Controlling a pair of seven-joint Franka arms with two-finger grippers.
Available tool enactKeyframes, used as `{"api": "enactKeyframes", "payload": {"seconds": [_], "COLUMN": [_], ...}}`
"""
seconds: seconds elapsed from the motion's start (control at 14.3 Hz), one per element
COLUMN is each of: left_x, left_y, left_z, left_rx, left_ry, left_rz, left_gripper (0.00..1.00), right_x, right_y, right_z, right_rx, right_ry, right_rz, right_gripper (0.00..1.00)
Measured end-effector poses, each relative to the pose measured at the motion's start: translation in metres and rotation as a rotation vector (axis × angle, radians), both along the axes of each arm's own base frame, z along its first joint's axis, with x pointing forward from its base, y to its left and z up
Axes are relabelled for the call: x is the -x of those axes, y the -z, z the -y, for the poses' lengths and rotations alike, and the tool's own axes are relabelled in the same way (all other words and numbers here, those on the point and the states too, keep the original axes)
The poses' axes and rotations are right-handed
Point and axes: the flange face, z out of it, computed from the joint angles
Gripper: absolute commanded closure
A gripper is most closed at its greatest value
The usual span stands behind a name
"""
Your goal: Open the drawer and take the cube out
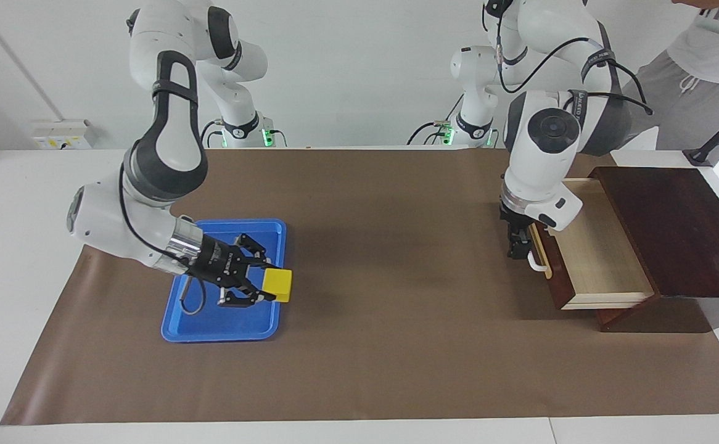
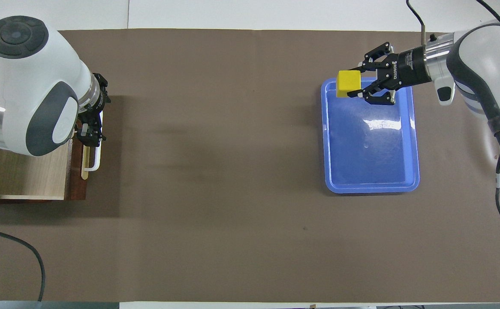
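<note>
Drawer (image 1: 587, 246) stood open, emptied — right claw (image 1: 259, 282) pinched cube (image 1: 276, 283) over blue tray (image 1: 177, 324); left claw (image 1: 518, 245) spread at handle (image 1: 538, 264).

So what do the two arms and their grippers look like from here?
Both arms have glossy white shells with dark grey joint bands and round grey end caps. The left arm carries a grey strap with white lettering and black cables. The left gripper is compact and black. The right gripper is black, with open linkage fingers, white print on its body, a silver wrist ring and a thin looping cable.
</note>
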Motion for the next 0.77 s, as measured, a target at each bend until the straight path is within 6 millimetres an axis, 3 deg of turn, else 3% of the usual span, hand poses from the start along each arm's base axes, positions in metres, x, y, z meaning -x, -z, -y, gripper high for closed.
{"api": "enactKeyframes", "payload": {"seconds": [0.28,0.49,0.77], "left_x": [0.002,-0.003,-0.005], "left_y": [0.006,0.005,0.002], "left_z": [-0.021,-0.046,-0.064], "left_rx": [-0.004,-0.004,0.006], "left_ry": [0.025,0.038,0.039], "left_rz": [-0.003,0.006,0.013], "left_gripper": [0.0,0.0,0.0], "right_x": [0.039,0.05,0.065], "right_y": [0.036,0.053,0.077], "right_z": [0.019,0.04,0.07], "right_rx": [-0.036,-0.022,-0.026], "right_ry": [-0.026,0.002,0.001], "right_rz": [-0.008,-0.003,0.006], "right_gripper": [1.0,1.0,1.0]}}
